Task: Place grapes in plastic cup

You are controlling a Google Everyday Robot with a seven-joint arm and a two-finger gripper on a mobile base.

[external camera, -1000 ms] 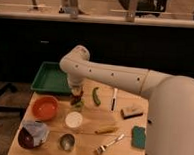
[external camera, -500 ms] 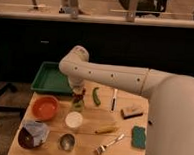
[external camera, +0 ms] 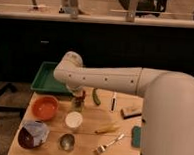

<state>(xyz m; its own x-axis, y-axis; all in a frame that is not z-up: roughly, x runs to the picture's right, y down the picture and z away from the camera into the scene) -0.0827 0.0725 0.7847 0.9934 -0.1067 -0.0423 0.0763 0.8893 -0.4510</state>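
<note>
My arm (external camera: 115, 81) is stretching across the middle of the view from the right, a thick white tube that is bending down at its far end over the back of the wooden bench (external camera: 86, 136). My hand (external camera: 79, 97) is hanging just below that bend, pointing down at the bench near the green tray (external camera: 49, 77). Something dark red is showing right at the hand, which looks like the grapes (external camera: 80, 94), but I cannot tell whether I am gripping them or how far apart my fingers are standing.

Directly under the hand, the plastic cup (external camera: 77, 104) is standing upright on the bench, pale and greenish, and the hand's lower end is nearly meeting its rim. I cannot tell whether they are touching.

Around it, the bench is carrying these things:
- 1 orange bowl (external camera: 44, 107), sitting to the left of the plastic cup.
- 1 white cup (external camera: 73, 120), standing just in front of the plastic cup.
- 1 metal cup (external camera: 66, 141), sitting nearer the front edge, in front of the white cup.
- 1 dark bowl with a bluish cloth (external camera: 32, 133), resting at the front left corner.
- 1 green curved vegetable (external camera: 96, 96), lying just right of the hand.
- 1 banana (external camera: 108, 128) and 1 fork (external camera: 108, 144), lying towards the front right.
- 1 teal sponge (external camera: 136, 136), showing at the right edge beside my body.
</note>
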